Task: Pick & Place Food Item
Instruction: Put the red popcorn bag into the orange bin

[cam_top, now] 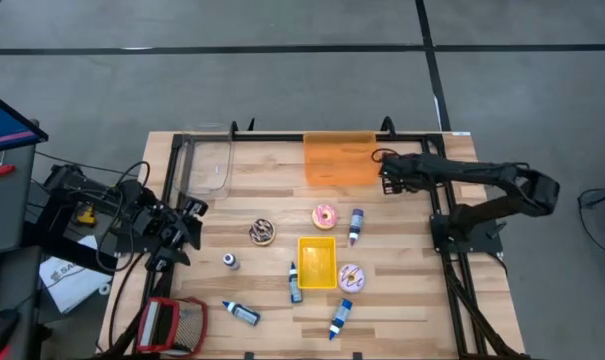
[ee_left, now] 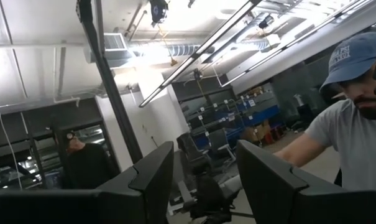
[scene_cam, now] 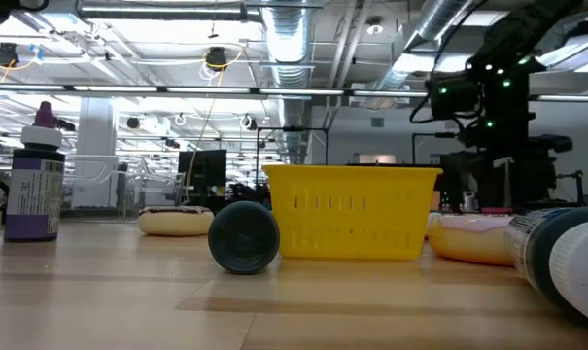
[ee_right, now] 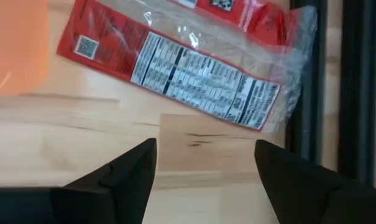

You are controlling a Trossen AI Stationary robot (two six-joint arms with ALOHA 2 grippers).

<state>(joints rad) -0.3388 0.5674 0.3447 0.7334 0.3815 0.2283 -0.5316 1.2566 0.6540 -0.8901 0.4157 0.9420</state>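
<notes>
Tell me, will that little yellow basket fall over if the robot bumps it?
Probably not easily. The yellow basket sits flat on the table and looks wider than tall, so it should slide rather than tip. Its thin, slotted walls suggest light plastic, so even a soft push might scoot it toward the pink donut.

Right gripper (ee_right: 206, 165) hangs over the wooden table (ee_right: 82, 134), its two dark fingers (ee_right: 128, 171) spread wide with bare wood between them, nothing in the grip. Just beyond the fingertips lies a red-and-clear food packet (ee_right: 203, 68), flat on the wood, label panel and QR code facing up, set at a slant. An orange tray (ee_right: 17, 43) sits beside it. A black frame rail (ee_right: 355, 81) runs past the packet's other end
</notes>
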